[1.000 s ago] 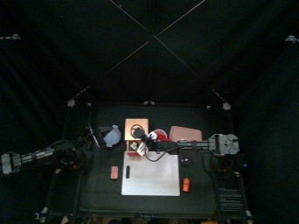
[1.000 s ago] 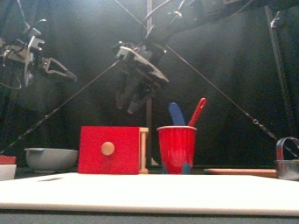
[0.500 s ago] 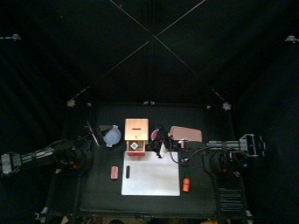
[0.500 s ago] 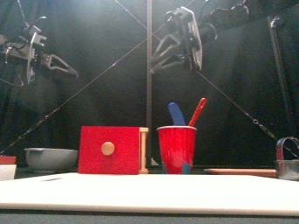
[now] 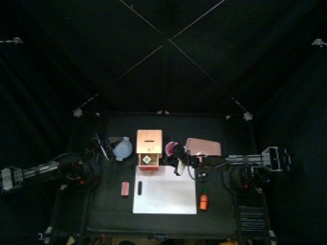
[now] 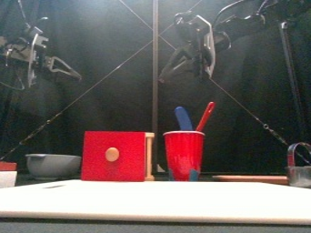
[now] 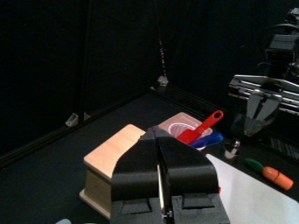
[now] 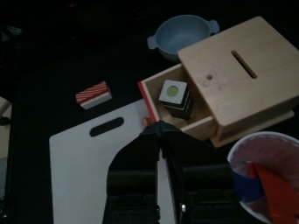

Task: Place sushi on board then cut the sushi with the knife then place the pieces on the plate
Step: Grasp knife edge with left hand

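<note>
Black table (image 5: 96, 196), near to far: white cutting board (image 5: 166, 191) bare at front. Behind it is the wooden box (image 8: 233, 70), drawer (image 8: 201, 121) pulled out toward the board, sushi roll (image 8: 176, 93) inside — not on board yet. Right gripper (image 8: 158, 131) hangs high to the right of drawer, jaws pressed together, empty; sushi just past its tips, long axis unclear. Left gripper (image 7: 155, 133) likewise closed, empty, off at table's left — right arm nearer. Red cup (image 6: 184, 153) with knives (image 6: 181, 118) beside box.
</note>
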{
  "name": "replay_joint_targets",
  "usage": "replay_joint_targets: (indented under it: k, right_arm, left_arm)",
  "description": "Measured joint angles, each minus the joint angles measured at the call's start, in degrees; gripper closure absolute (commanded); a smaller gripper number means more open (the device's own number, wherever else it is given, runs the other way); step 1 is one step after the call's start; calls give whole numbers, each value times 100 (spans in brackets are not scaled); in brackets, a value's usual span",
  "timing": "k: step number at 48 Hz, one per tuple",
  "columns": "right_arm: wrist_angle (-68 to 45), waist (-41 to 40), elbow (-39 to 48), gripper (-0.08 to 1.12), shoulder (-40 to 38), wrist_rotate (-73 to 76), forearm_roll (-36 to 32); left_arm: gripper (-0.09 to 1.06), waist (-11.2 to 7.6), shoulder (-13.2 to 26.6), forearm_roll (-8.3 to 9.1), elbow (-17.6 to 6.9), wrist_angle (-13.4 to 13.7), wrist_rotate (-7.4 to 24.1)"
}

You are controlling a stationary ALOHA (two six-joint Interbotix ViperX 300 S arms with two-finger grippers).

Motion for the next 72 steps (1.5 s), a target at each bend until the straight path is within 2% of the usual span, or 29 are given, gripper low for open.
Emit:
replay_joint_targets:
  k: [6, 14, 15, 21, 33, 51, 61, 72]
  right_arm:
    - [-483, 62, 114, 78, -18, 0, -97]
    - [-967, 97, 264, 39, -18, 53, -114]
    - [-984, 79, 272, 32, -18, 97, -105]
    - [-1002, 62, 281, 15, -26, 97, 105]
    - [-343, 26, 26, 13, 70, 88, 457]
    - [2953, 35, -1582, 13, 879, 35, 870]
    - [3199, 44, -2145, 13, 1477, 26, 1397]
    - [3234, 26, -2628, 13, 2101, 26, 1477]
  left_arm:
    - [90, -9, 0, 0, 9, 0, 0]
    - [90, -9, 0, 0, 18, 0, 0]
    - [90, -9, 0, 0, 9, 0, 0]
    - [90, -9, 0, 0, 18, 0, 0]
    - [90, -9, 0, 0, 70, 0, -9]
    - [90, -9, 0, 0, 132, 0, 0]
    - [90, 0, -9, 0, 149, 0, 0]
    - [90, 0, -9, 0, 149, 0, 0]
